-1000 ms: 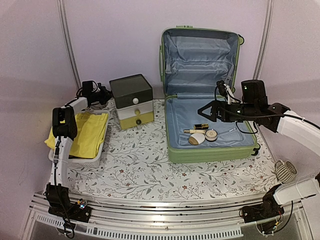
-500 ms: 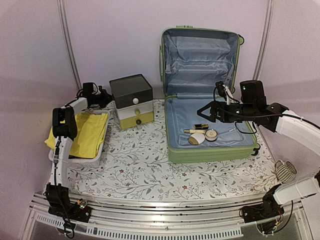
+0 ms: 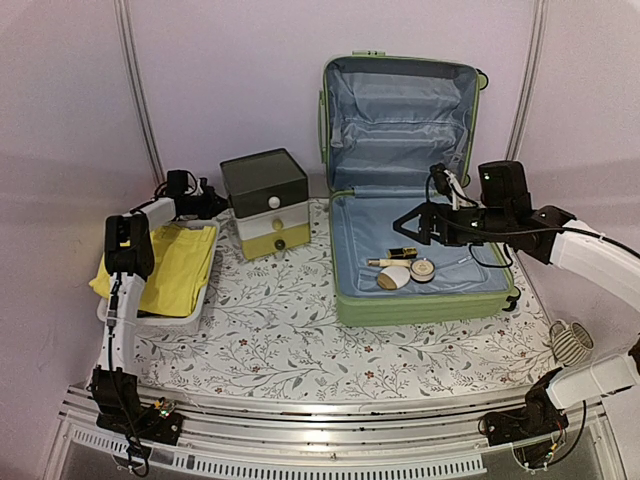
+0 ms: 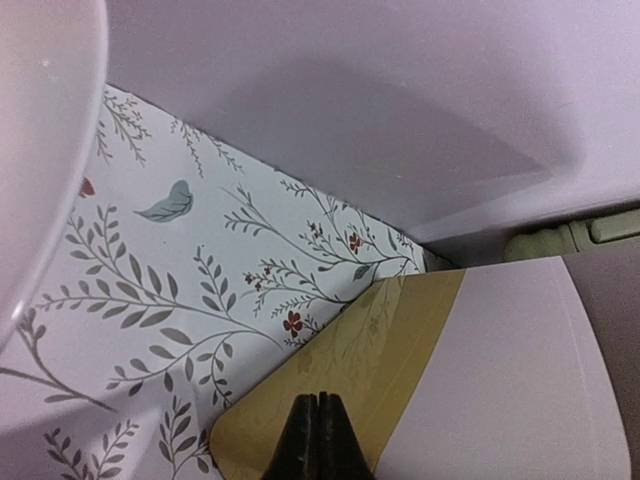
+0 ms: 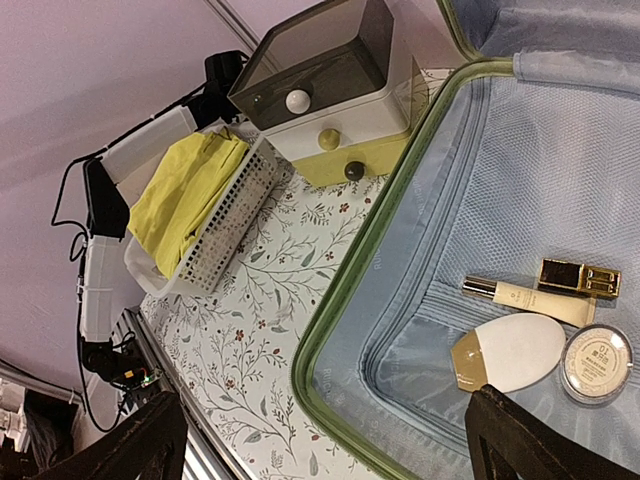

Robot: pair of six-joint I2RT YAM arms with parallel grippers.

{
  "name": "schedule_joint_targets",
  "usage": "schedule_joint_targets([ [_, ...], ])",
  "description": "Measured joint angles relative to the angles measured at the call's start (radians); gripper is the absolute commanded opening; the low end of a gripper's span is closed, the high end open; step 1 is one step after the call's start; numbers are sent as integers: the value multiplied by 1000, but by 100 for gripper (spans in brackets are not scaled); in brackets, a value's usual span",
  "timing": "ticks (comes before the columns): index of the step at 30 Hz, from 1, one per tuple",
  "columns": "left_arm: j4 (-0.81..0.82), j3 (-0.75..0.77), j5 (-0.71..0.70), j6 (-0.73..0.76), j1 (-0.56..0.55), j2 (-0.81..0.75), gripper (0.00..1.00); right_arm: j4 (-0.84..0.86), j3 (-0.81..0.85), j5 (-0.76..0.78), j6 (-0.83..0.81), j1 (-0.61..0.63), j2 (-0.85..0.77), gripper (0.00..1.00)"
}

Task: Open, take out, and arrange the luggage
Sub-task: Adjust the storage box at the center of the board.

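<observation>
1. Large light-green ribbed hard-shell suitcase (image 3: 420, 305) at the back right of the floral-patterned table (image 3: 280, 335): lying open, lid upright against the wall, pale blue lining exposed.
2. In its lower half, close together: gold rectangular case (image 3: 403, 252), cream tube (image 3: 385, 262), white-and-gold oval compact (image 3: 393, 278), round clear-lidded jar (image 3: 423, 269).
3. Right gripper (image 3: 410, 225): jaws spread wide, empty, above that lower half.
4. Left gripper (image 4: 315, 440): clenched on nothing, just beside the dark-lidded white-and-yellow drawer box (image 3: 263, 200); contact unclear.
5. At far left, white plastic mesh basket (image 3: 150, 322) with yellow cloth (image 3: 175, 265).
</observation>
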Motion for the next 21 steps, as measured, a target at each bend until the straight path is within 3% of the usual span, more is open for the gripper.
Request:
schedule_joint_targets([
  [9,-49,-31,16,66,-7,-30,0,51,0,-24,8,3,58,99],
  [21,-116,-58,34,140,-31,-60,0,178,110,-43,31,35,277,99],
])
